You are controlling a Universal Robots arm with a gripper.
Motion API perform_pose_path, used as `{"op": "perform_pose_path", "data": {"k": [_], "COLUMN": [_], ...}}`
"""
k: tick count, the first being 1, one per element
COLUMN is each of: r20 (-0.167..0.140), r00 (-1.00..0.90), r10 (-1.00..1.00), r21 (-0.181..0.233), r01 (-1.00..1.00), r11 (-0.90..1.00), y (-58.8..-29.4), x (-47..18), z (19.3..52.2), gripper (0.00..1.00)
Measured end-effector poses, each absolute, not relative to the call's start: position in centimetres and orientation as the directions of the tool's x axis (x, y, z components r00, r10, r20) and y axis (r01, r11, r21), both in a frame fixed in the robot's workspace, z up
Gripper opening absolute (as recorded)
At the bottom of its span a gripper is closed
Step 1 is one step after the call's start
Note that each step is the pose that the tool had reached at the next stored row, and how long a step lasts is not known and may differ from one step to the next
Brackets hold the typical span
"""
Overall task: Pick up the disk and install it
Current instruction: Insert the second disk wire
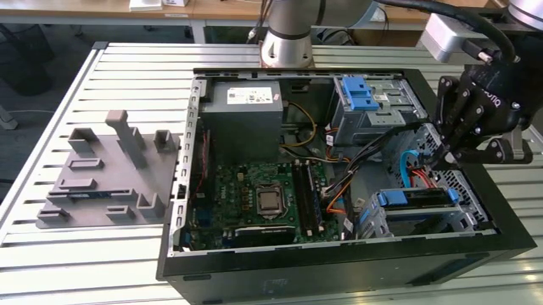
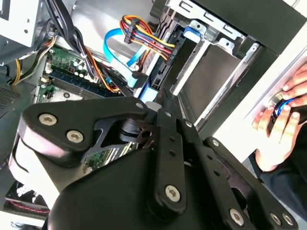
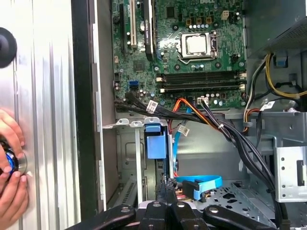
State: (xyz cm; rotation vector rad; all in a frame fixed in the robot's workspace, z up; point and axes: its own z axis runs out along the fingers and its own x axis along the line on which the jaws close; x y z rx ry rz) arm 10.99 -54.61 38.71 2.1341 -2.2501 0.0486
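Observation:
The disk sits in the lower drive bay at the front right corner of the open computer case, its blue carrier rails showing around a dark face. In the first wrist view its blue carrier end stands in the metal bay slot. My black multi-link gripper hangs just above and behind the disk, fingers brought together and shut, with nothing between them. In both wrist views the fingertips point down at the bay, close to the blue cable.
A blue data cable and orange and black wire bundles run beside the bay. The upper drive bay with its blue latch, power supply and motherboard crowd the case. A grey fixture block lies left. A person's hand rests on the table.

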Motion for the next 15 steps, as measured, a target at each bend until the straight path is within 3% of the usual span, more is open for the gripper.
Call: {"op": "perform_pose_path", "data": {"k": [15], "r20": [0.051], "r00": [-0.053], "r10": [-0.997], "r21": [0.005], "r01": [-0.999], "r11": [0.053], "y": [-52.4], "x": [11.0], "z": [38.6], "gripper": [0.11]}}
